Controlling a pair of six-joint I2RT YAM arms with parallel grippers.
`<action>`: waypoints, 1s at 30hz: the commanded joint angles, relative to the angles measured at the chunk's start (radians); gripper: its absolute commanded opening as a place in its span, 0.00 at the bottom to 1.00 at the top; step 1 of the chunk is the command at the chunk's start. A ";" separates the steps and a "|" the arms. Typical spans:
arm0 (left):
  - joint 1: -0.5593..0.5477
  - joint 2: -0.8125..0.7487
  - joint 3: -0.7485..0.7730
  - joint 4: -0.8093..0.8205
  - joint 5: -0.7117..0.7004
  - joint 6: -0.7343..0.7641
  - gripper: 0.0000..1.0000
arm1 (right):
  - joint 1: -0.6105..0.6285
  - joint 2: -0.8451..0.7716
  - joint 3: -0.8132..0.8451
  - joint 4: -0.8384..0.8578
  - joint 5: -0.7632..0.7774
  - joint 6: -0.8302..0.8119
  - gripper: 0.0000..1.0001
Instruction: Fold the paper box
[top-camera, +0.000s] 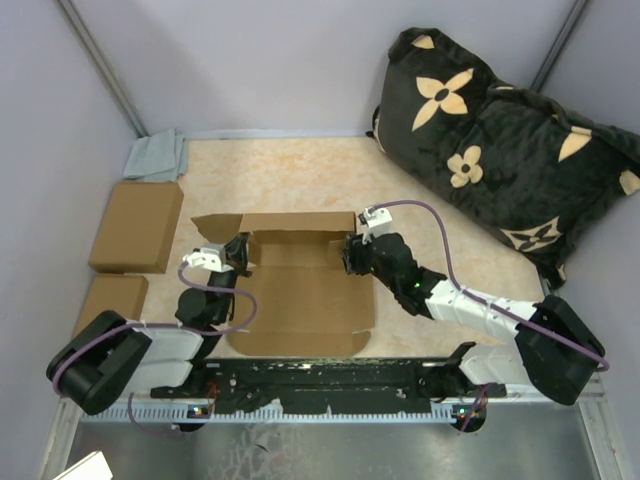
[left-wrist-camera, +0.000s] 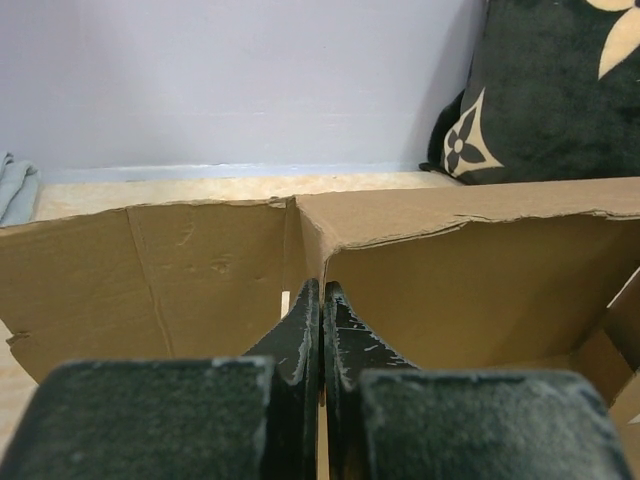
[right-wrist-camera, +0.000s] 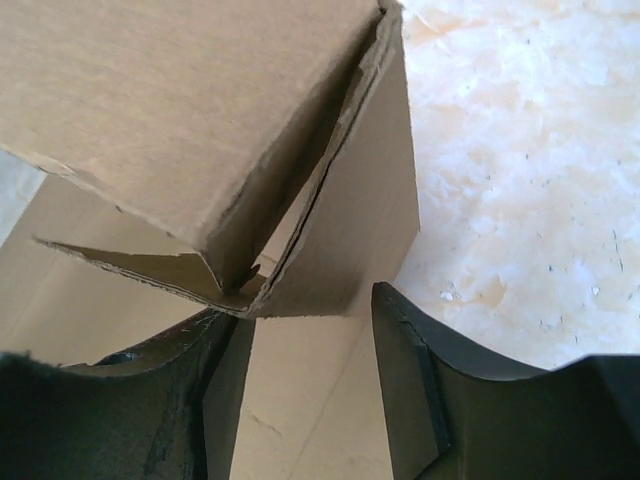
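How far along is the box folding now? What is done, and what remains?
Done: the back wall of the box stands up. In hand: the shut left gripper and the open right gripper are at its two rear corners, by the side walls. Left: the wide front panel lies flat, not folded over.
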 joint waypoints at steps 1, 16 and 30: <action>-0.008 0.021 -0.053 0.104 0.013 -0.026 0.00 | 0.005 -0.004 0.026 0.143 -0.007 -0.024 0.50; -0.010 -0.042 -0.019 -0.050 0.017 -0.075 0.00 | 0.005 0.064 0.076 0.126 0.063 -0.076 0.56; -0.016 -0.076 0.037 -0.204 0.034 -0.111 0.00 | 0.005 0.160 0.011 0.458 0.086 -0.214 0.21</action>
